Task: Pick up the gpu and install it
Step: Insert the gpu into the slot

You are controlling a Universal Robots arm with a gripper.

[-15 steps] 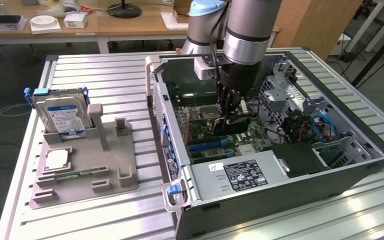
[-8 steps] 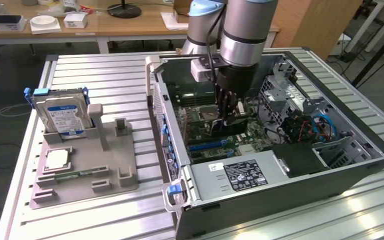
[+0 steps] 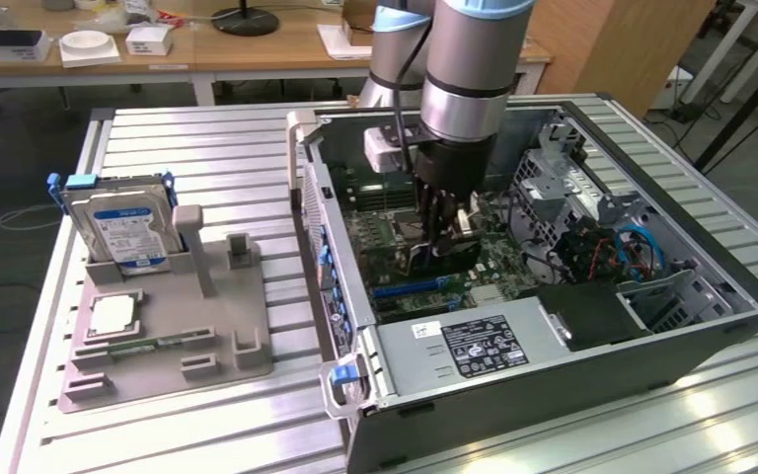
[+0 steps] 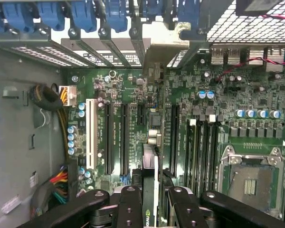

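Observation:
My gripper (image 3: 440, 229) reaches down into the open computer case (image 3: 728, 318) and is shut on the gpu (image 3: 442, 259), a thin dark card held upright over the green motherboard (image 3: 399, 269). In the wrist view the gpu (image 4: 151, 164) shows edge-on between my two black fingers (image 4: 130, 204), with my gripper (image 4: 152, 209) clamped on its upper edge. The card runs along a black expansion slot (image 4: 140, 114), and its silver bracket end (image 4: 156, 50) points toward the case's rear slot openings. Whether the card sits in the slot cannot be told.
Left of the case, a grey fixture (image 3: 228, 341) holds a silver hard drive (image 3: 122, 229), a processor chip (image 3: 112, 314) and a green memory stick (image 3: 155, 345). A silver power supply (image 3: 465, 346) and cabling (image 3: 616, 247) fill the case. The empty processor socket (image 4: 249, 178) lies beside the memory slots.

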